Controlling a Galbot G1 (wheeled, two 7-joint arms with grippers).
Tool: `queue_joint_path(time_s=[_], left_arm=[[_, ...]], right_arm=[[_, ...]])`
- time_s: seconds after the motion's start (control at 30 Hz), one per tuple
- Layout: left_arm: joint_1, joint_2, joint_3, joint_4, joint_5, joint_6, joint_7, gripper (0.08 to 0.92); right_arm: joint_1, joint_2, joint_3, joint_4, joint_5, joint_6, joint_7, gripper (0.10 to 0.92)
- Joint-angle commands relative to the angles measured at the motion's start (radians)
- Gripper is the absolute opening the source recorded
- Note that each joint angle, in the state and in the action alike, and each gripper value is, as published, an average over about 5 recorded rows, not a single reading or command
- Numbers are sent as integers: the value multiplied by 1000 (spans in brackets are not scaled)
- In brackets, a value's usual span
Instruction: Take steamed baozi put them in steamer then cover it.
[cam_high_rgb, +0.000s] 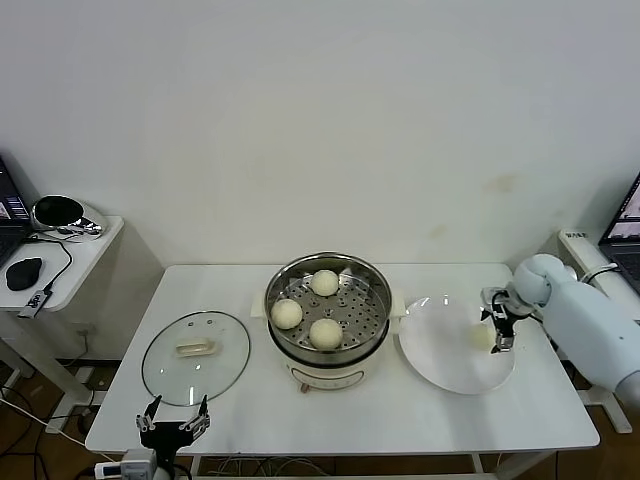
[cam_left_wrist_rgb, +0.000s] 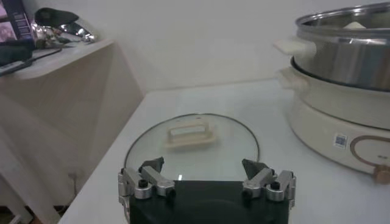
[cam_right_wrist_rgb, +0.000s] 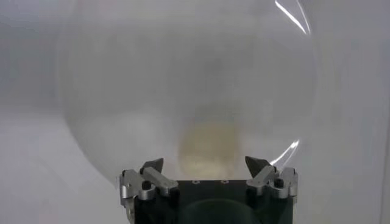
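Note:
The shiny steamer stands mid-table on its white base and holds three baozi on the perforated tray. A fourth baozi lies on the white plate to the right. My right gripper hangs open just over it. In the right wrist view that baozi sits between the spread fingers of the right gripper, untouched. The glass cover lies flat left of the steamer. My left gripper is open at the table's front left, with the cover just beyond it.
A side table at the far left carries a mouse, cables and a shiny metal object. Part of a laptop shows at the right edge. The steamer's wall rises close beside the cover.

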Motion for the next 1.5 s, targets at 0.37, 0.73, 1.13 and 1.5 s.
queue_joint_path(time_s=[0.37, 0.73, 1.13, 1.5], left_arm=[[-4, -2, 2, 18, 0, -2, -1, 823], [-8, -1, 2, 20, -1, -2, -1, 823], [-27, 11, 8, 23, 2, 1, -1, 823], [-68, 42, 10, 8, 38, 23, 3, 823]], right_arm=[[6, 36, -3, -56, -20, 11, 18, 823], [11, 23, -5, -47, 7, 2, 18, 609], [186, -99, -159, 145, 239, -108, -36, 525], [817, -116, -731, 416, 679, -277, -98, 498]])
